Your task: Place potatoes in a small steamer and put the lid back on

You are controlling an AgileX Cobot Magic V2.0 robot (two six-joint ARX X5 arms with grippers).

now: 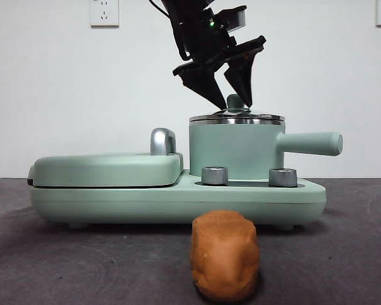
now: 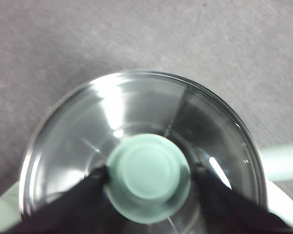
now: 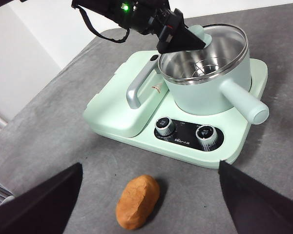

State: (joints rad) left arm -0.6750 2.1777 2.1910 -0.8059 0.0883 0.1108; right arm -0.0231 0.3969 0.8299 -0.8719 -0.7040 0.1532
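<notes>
Currently, listed from largest to smallest:

Cooker base [image 1: 178, 197]: a mint-green appliance is seen on the grey table [image 1: 51, 254], with a flat griddle cover [image 1: 105, 168] on one side and two steel dials [image 3: 185, 131] at the front.

Small steamer [image 1: 235, 152]: it is seated on the base beside the griddle cover, its straight side handle [image 1: 311, 143] turned away from that cover.

Lid [image 2: 136, 122]: the glass disc is resting on the steamer's rim, so the pot is closed.

Left gripper [image 1: 232, 95]: it is lowered over the lid, its jaws set narrowly on either side of the green knob [image 2: 149, 178], touching or nearly touching it; a firm grip cannot be confirmed.

Right gripper [image 3: 149, 204]: it is held above the table with jaws spread wide, nothing between them.

Potato [image 1: 225, 254]: one orange-brown lump is lying on the table in front of the base, outside the pot.

Risk: the smooth round knob could slip from a shallow pinch as the lid is raised, and the glass could be dropped onto the rim or base.
</notes>
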